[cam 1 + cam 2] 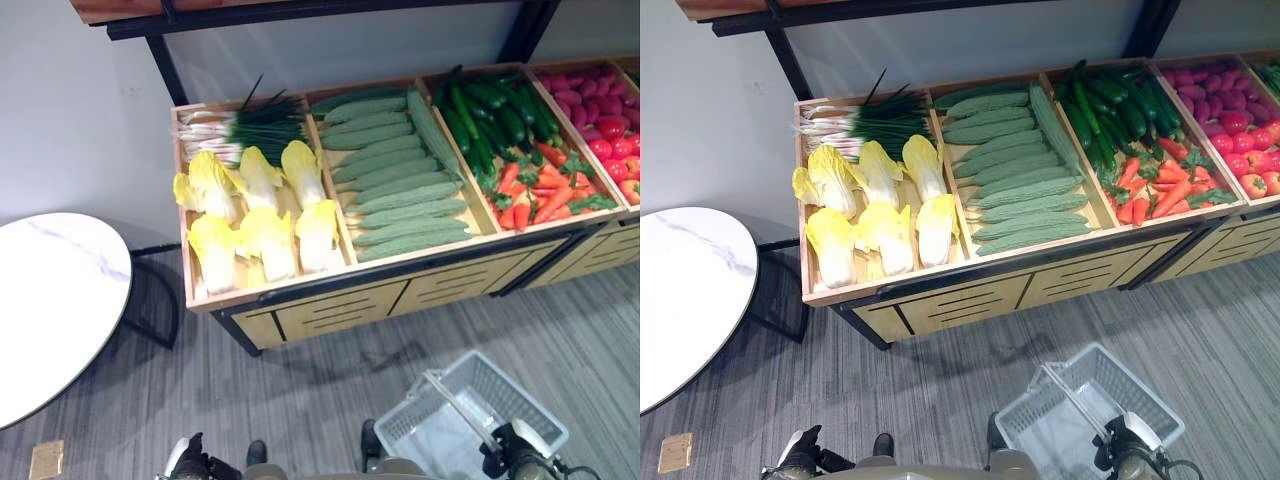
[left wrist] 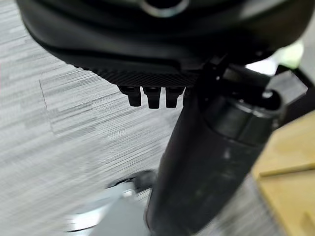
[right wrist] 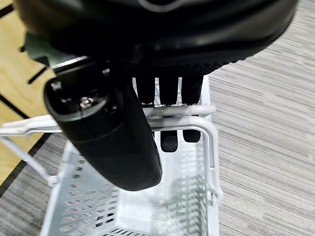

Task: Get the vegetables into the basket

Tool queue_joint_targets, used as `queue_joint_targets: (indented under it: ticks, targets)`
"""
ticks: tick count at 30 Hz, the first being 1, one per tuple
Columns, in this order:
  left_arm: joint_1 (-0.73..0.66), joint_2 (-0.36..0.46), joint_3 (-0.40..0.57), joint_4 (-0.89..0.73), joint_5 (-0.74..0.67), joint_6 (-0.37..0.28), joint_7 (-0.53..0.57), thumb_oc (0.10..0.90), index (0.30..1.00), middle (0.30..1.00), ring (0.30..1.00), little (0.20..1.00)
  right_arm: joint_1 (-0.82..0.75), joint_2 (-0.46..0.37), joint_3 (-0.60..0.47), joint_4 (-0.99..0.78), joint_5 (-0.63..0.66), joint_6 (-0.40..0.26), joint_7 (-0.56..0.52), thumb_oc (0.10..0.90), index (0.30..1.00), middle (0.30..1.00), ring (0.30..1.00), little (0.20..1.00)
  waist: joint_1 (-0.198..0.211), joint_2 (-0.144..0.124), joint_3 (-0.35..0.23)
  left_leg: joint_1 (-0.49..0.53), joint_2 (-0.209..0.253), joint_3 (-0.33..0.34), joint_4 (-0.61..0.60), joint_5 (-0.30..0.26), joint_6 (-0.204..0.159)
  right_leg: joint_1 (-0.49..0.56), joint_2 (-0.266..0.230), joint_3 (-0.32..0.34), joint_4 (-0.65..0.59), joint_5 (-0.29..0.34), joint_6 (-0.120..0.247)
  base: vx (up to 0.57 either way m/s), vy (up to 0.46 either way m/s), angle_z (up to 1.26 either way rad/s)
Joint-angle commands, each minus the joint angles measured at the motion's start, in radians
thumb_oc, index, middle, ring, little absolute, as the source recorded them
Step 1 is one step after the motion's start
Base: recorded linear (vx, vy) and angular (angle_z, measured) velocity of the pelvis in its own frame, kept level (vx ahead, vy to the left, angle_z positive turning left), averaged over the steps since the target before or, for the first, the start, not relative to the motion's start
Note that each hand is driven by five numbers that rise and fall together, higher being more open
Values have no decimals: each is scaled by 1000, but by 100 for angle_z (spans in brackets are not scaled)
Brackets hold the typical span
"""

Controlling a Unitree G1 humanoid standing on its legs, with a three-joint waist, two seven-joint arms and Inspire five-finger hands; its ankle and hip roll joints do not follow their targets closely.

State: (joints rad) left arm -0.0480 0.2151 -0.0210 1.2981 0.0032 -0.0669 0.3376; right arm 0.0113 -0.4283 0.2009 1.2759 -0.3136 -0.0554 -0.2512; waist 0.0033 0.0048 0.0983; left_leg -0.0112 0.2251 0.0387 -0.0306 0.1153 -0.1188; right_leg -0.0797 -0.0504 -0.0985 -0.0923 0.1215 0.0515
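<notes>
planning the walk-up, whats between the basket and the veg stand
Bare grey floor separates the white basket, held by the right hand, from the wooden stand, as the left eye view shows.

Produce shelf (image 1: pixel 330 300) runs across 12 o'clock, split into bins. From 10 to 2: cabbages (image 1: pixel 255 215) w/ spring onions (image 1: pixel 235 130) behind them; bitter gourds (image 1: pixel 400 180) next bin rt; then cucumbers (image 1: pixel 495 115) behind carrots (image 1: pixel 540 190); tomatoes (image 1: pixel 615 150) far rt. Round table (image 1: pixel 50 310) on floor at 9 o'clock, left of shelf. Basket (image 1: pixel 470 415) at 5 o'clock, in front of shelf; right hand (image 3: pixel 167 93) on its handle (image 3: pixel 177 112). Left hand (image 1: pixel 190 462) at 7 o'clock.
</notes>
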Motion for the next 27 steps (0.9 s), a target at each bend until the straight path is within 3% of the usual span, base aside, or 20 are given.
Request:
queue_joint_targets:
  ticks: [1, 6, 10, 14, 16, 22, 27]
  targets:
    - [-73, 106, 130, 1, -195, -80, 259, 900, 1000, 1000, 1000, 1000, -10, -3, 12, 28, 26, -10, -81, 400, 300, 300, 300, 300, -13, -66, -9, 23, -43, -15, -57, -39, -16, 33, -77, -24, 24, -16, 95, 26, -10, 7]
    - [-107, 187, 246, -106, -230, -123, 450, 900, 1000, 1000, 1000, 1000, -12, 6, 36, 40, 12, -19, -95, 400, 300, 300, 300, 300, -12, -66, -30, 44, -52, 12, -57, -65, -20, 44, -91, -13, 5, -8, 109, -6, 31, 0]
    - [-95, 232, 265, -315, -177, -150, 533, 900, 1000, 1000, 1000, 1000, -1, 5, 39, 39, 6, -25, -91, 400, 300, 300, 300, 300, -7, -68, -38, 51, -56, 10, -57, -75, -18, 50, -100, -11, 5, -7, 113, 9, 25, -11]
    - [-81, 286, 248, -632, 3, -122, 596, 900, 1000, 1000, 1000, 1000, 11, 8, 32, 43, 11, -33, -86, 400, 300, 300, 300, 300, -1, -73, -43, 49, -65, -2, -57, -82, -16, 54, -108, -20, 5, -5, 118, 2, 1, 1]
    - [-91, 305, 231, -786, 96, -101, 592, 900, 1000, 1000, 1000, 1000, 14, 13, 34, 37, 15, -37, -78, 400, 300, 300, 300, 300, -1, -75, -45, 47, -66, -3, -57, -85, -15, 54, -109, -22, 5, -4, 119, 6, 2, 8]
    - [-137, 324, 167, -931, 257, -68, 557, 900, 1000, 1000, 1000, 1000, 2, 20, 73, -7, 6, -53, -65, 400, 300, 300, 300, 300, -12, -79, -49, 45, -69, 11, -57, -91, -15, 45, -111, -6, 5, 0, 121, 2, 7, -4]
    - [-188, 287, 79, -933, 272, -77, 484, 900, 1000, 1000, 1000, 1000, -7, 28, 97, -46, 0, -59, -58, 400, 300, 300, 300, 300, -36, -80, -49, 46, -65, 30, -57, -93, -17, 34, -105, 8, 5, 0, 122, 4, -6, -9]
